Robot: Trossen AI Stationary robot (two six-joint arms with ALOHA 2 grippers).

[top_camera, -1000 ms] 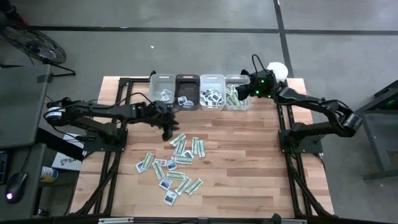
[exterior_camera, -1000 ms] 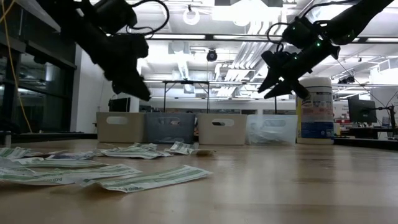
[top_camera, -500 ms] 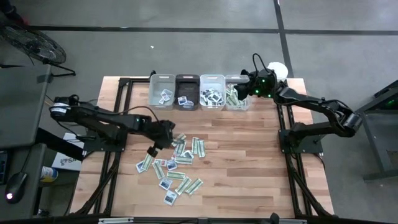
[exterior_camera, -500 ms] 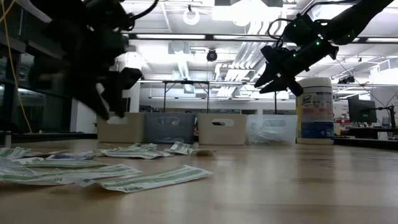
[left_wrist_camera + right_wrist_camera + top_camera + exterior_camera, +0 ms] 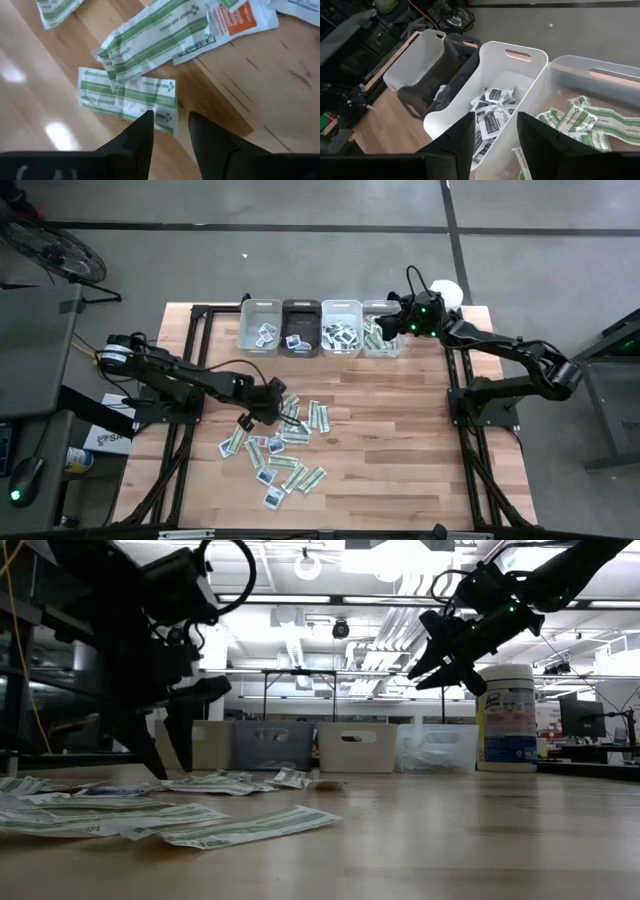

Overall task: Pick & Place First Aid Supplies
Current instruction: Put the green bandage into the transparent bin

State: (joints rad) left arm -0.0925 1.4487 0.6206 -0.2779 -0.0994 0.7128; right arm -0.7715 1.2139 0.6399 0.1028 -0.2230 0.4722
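Note:
The first aid supplies [image 5: 285,442] lie scattered flat on the wooden table, green-and-white strips mixed with squarish white packets. My left gripper [image 5: 258,412] [image 5: 172,765] is low over the left part of this pile. It slants down and is open, with nothing between its fingers [image 5: 170,120]. One green-and-white packet [image 5: 125,95] lies just beyond the fingertips. My right gripper [image 5: 392,325] [image 5: 428,675] hangs open and holds nothing. It is above the white bin [image 5: 495,75] and the clear bin [image 5: 590,85] at the far edge. My left gripper comes at the pile from above, slanting down. One fingertip [image 5: 146,122] stands at the near edge of a green-and-white packet [image 5: 160,107] that lies flat on the table. I cannot tell whether it touches the packet.
Several small bins [image 5: 320,328] stand in a row at the far edge, with packets inside. A tall white canister [image 5: 507,715] stands to their right. The table's right half is bare wood in front of the bins.
My left gripper has moved from near the bins toward the near edge and down onto the pile. It rolled about its own axis on the way. Its fingers are as far apart as before. The packets lie where they were.

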